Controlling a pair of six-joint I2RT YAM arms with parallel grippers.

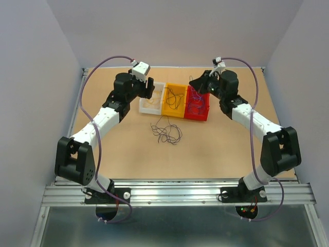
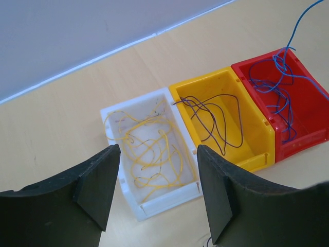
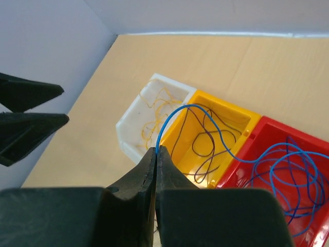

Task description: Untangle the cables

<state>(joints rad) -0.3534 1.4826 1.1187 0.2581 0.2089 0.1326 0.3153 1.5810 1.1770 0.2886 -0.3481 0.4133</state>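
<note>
Right gripper [image 3: 156,149] jaws pinch a blue cable [image 3: 193,105] looping into the red bin [image 2: 303,146], probably best lowered fully inside before release; left gripper [image 2: 158,149] jaws wide, empty.

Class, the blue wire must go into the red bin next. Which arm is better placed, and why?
Right. The right end effector is pinched shut on the blue wire, which trails into the red bin. The left end effector hangs open and empty above the white bin.

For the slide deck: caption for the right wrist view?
Right pincer shut on a blue wire trailing into the red bin.
</note>
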